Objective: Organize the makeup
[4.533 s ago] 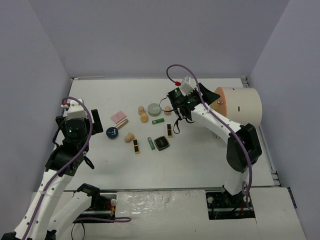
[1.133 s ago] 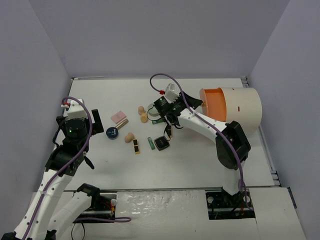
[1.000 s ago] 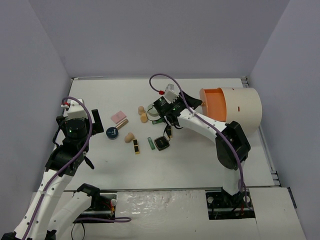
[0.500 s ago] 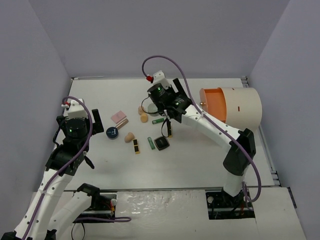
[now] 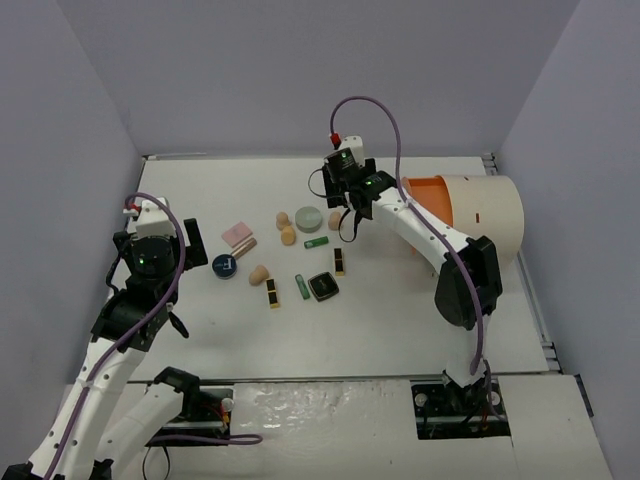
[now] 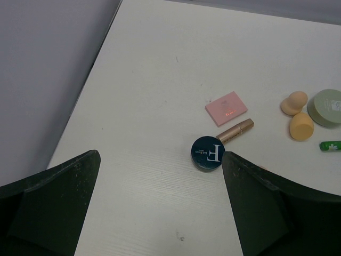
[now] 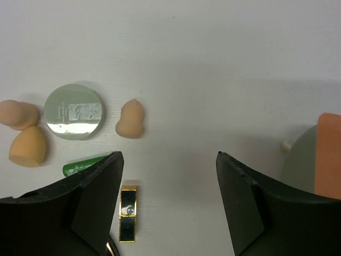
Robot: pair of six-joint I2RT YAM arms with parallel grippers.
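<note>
Makeup is loose on the white counter, centre of the top view.
- Left end: pink palette, with a rose-gold tube just below it and a blue compact at the lower left.
- Middle: two peach sponges close together, with the round green compact just right of them. A third sponge is right of the compact, and a fourth sits lower, near the blue compact.
- Below the green compact: a green tube and a black-gold lipstick.
- Lower row: a second lipstick, a second green tube and a black compact.

Right gripper hangs over the third sponge and the green tube. Its fingers are spread, with only bare counter between them. The first lipstick lies by its left finger in the wrist view.

Left gripper is at the left of the frame. Its fingers are spread wide and hold nothing. The blue compact shows between them in the wrist view.

A cream drum lies at the right of the frame, with an orange drawer pulled out toward the makeup.
</note>
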